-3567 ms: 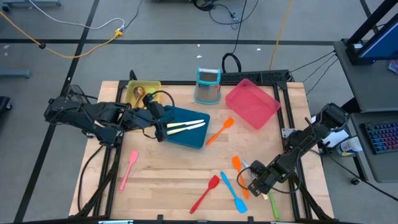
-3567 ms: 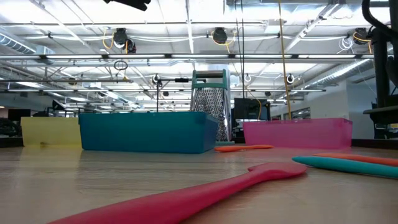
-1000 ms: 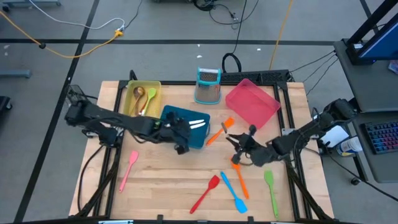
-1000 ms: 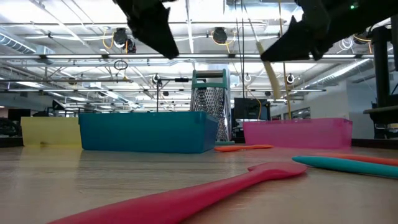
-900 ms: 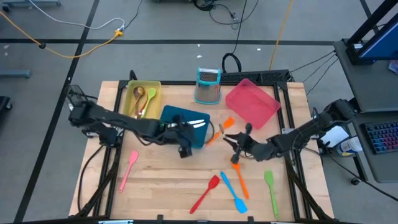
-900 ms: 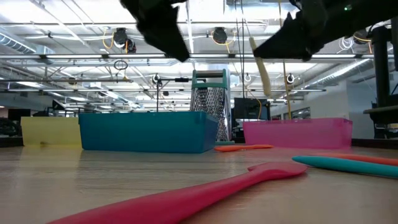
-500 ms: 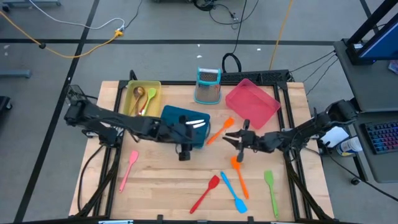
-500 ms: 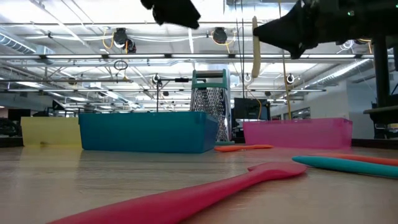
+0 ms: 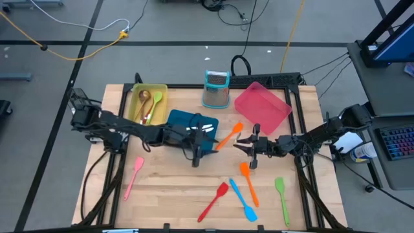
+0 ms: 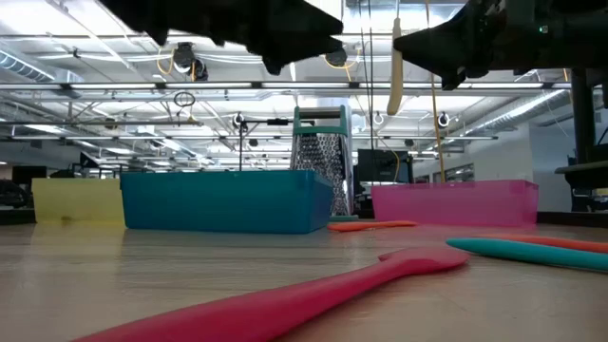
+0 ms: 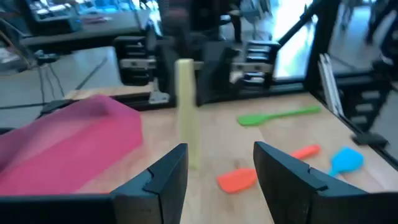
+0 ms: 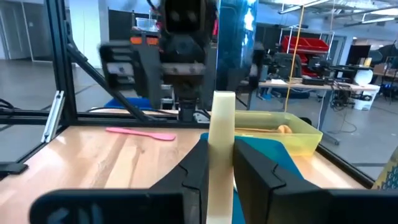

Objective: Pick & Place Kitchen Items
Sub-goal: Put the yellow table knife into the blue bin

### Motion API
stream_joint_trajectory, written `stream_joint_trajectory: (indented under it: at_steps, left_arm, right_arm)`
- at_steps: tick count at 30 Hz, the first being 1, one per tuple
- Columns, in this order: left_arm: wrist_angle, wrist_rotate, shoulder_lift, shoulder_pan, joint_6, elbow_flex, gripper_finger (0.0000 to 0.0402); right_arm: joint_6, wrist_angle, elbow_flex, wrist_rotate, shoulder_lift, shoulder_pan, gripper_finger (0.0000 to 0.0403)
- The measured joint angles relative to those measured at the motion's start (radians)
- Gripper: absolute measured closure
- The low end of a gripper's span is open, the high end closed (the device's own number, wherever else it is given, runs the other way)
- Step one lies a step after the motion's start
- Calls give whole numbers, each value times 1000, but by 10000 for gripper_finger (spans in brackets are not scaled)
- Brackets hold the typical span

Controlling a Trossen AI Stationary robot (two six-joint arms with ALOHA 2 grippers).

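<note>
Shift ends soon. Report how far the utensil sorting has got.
Done: spoons lie in the yellow tray, two cream-handled knives in the blue tray. In hand: the right end effector holds another cream-handled knife upright above the table; the left end effector is open. Left: six spatulas on the table, including the pink spatula.

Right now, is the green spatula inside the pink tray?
No, the green spatula lies on the bare table, apart from the pink tray.

Long red silicone spatula [image 10: 275, 304] cut off at the bottom left edge in the low view, teal spatula [image 10: 532, 252] cut by the right edge, cream knife handle [image 12: 220, 168] leaving the bottom edge in the right wrist view, left wrist view blurred throughout
</note>
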Motion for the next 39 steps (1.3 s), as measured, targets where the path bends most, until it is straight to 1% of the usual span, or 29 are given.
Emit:
stream_joint_trajectory:
  at_steps: [2, 6, 7, 10, 13, 15, 18, 21, 28, 34, 36, 39]
  left_arm:
    - [74, -1, 18, 12, -8, -26, 213]
    - [85, -1, 29, 29, -6, -30, 213]
    - [84, -10, 31, 33, 0, -30, 213]
    - [59, -79, 31, 44, 27, -30, 213]
    - [54, -104, 31, 56, 24, -30, 213]
    - [53, -104, 31, 59, 24, -30, 213]
    - [56, -103, 31, 66, 25, -30, 213]
    - [76, -104, 31, 68, -40, -29, 213]
    - [91, -75, 49, 66, -120, -29, 213]
    - [124, -45, 88, 59, -131, -31, 213]
    - [198, -44, 125, 58, -114, -18, 213]
    - [239, -45, 171, 59, -100, -3, 213]
  right_arm:
    - [-1, -1, 0, 1, 0, 0, 355]
    - [1, -10, 0, 0, 0, 0, 355]
    - [6, -18, 0, 0, 0, 0, 355]
    - [29, -53, 0, 0, 0, 0, 355]
    - [28, -62, 0, 0, 14, 0, 355]
    - [26, -62, 0, 0, 30, 0, 355]
    - [-13, -7, 0, -2, 55, -9, 355]
    - [-47, 46, 0, -12, 60, -22, 355]
    - [-52, 73, 1, -177, 61, -101, 355]
    - [-8, 73, 1, -183, 69, -148, 355]
    - [3, 75, 1, -183, 79, -157, 355]
    - [5, 89, 5, -183, 92, -161, 355]
